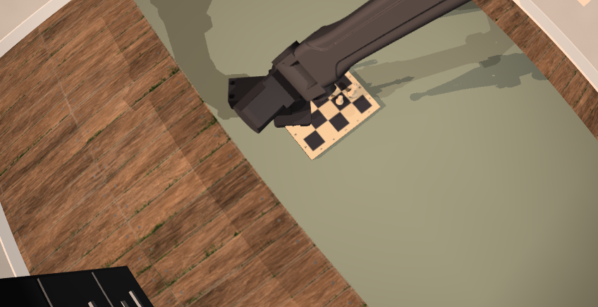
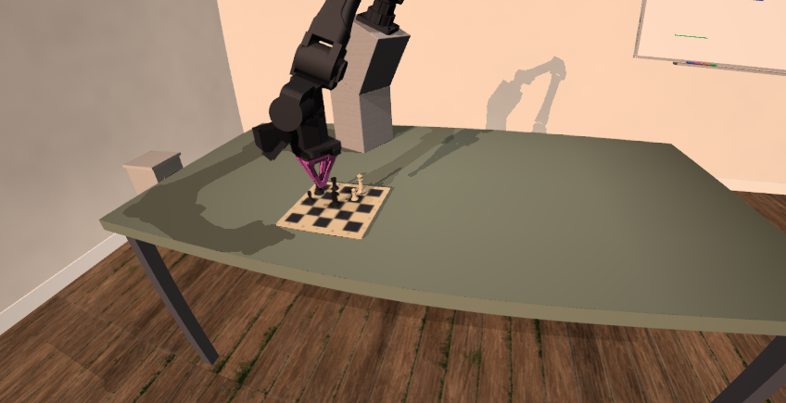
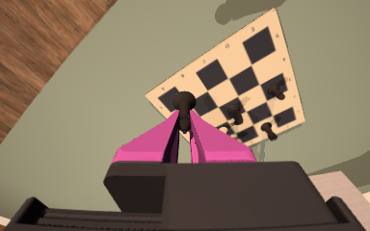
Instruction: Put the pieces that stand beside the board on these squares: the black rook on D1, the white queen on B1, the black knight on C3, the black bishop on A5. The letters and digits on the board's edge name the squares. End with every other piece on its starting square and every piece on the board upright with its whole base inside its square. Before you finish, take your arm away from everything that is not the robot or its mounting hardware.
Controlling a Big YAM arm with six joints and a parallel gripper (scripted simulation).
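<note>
My gripper (image 3: 184, 115) (image 2: 320, 181) with pink fingers is shut on a small black piece, by its slim shape the black bishop (image 3: 184, 102). It holds the piece upright high above the chessboard (image 3: 284, 60) (image 2: 331, 232) (image 1: 319, 150). Three other black pieces stand on the board, one of them (image 3: 275, 91) near the digit edge and another (image 2: 310, 195) at the left edge in the exterior view. A tall white queen (image 2: 359, 182) and a white pawn (image 2: 354, 195) (image 1: 340, 100) stand at the back. In the top view my arm hides the fingers.
The board lies on an olive table (image 2: 524, 222), near its left edge. The arm's grey pedestal (image 2: 363, 101) stands behind the board. A low beige block (image 2: 153, 168) sits beyond the table's left corner. A whiteboard hangs on the back wall.
</note>
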